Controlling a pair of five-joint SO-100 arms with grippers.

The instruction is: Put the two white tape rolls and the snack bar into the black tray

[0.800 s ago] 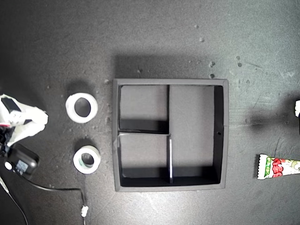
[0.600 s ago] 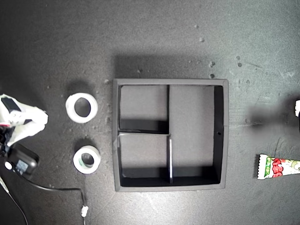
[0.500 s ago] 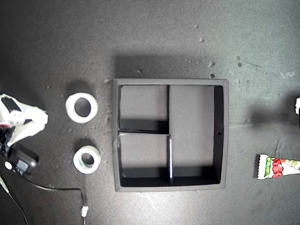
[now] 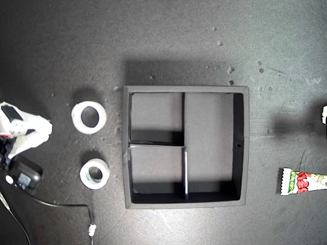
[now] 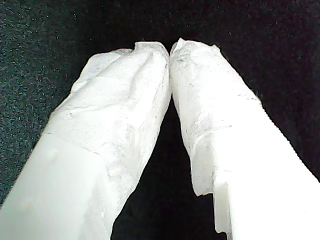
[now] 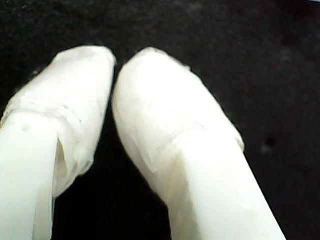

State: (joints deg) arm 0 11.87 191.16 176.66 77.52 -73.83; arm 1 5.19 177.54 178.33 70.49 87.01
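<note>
Only the wrist views show my first gripper (image 5: 170,50) and second gripper (image 6: 114,62) pressed together, empty.

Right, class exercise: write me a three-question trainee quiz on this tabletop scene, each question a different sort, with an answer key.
1. True or false: the black tray already holds a tape roll.
2. Multiple choice: the snack bar lies A) in the tray, B) at the exterior view's right edge, C) between the rolls.
3. Fill in: the wider tape roll and the smaller tape roll lie on the exterior view's ____ side of the tray.

Key: 1 false; 2 B; 3 left.
</note>
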